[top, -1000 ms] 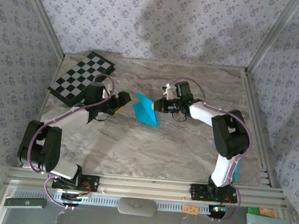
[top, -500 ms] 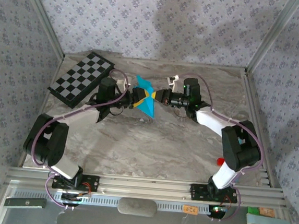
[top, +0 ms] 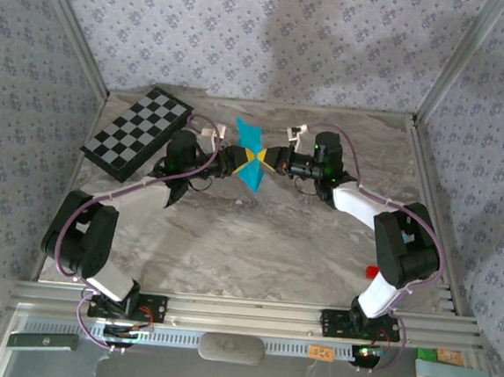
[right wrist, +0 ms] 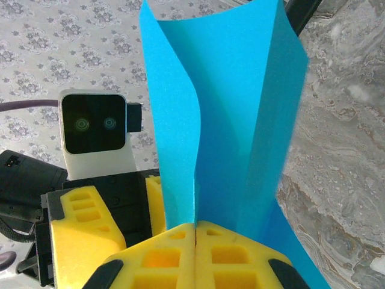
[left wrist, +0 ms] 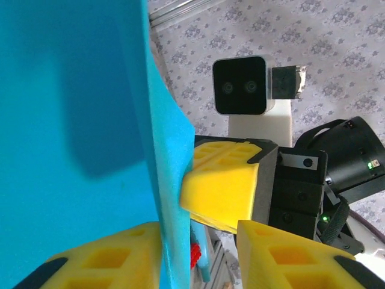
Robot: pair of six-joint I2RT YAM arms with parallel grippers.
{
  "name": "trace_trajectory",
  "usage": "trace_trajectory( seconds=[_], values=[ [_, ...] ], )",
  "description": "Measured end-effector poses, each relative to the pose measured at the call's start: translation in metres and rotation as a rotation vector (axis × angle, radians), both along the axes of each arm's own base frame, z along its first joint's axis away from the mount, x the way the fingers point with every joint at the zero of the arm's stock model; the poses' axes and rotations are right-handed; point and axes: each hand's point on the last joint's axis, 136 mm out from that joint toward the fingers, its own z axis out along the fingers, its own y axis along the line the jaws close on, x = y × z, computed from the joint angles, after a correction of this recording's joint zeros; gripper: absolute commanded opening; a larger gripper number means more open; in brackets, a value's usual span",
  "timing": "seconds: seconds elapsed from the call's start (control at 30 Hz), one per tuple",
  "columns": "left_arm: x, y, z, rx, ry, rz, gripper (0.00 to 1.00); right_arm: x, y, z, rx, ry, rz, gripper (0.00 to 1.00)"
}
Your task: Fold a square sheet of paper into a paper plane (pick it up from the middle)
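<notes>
Right end effector clamps one turquoise sheet.

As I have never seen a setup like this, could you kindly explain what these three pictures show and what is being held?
These are two robot arms bolted at the near edge of a marble-patterned table. The wide picture looks down from above and behind them; the other two come from a camera on each wrist, so each sees its own yellow fingers. The right gripper is shut on a folded sheet of blue paper, held up between the arms. The left gripper faces it, its fingers open on either side of the paper's edge. On the table lie a checkerboard at the back left and a small red block near the right arm.
</notes>
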Motion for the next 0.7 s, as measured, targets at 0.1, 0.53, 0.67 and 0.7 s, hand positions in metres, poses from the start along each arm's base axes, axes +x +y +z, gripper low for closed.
trace_trajectory(
  seconds=[0.1,0.53,0.67,0.7],
  values=[
    [0.0,-0.001,0.001,0.0,-0.006,0.0,0.29,0.0,0.0,0.001,0.007,0.002,0.0,0.06],
    [0.004,0.003,-0.017,0.077,0.004,0.034,0.07,0.0,-0.006,-0.001,-0.008,0.014,-0.011,0.27],
    [0.011,0.011,-0.031,0.216,0.011,0.067,0.06,0.005,-0.028,-0.007,-0.1,0.009,-0.1,0.41],
    [0.013,0.015,-0.035,0.267,0.008,0.081,0.06,0.007,-0.036,-0.008,-0.135,0.001,-0.132,0.43]
  ],
)
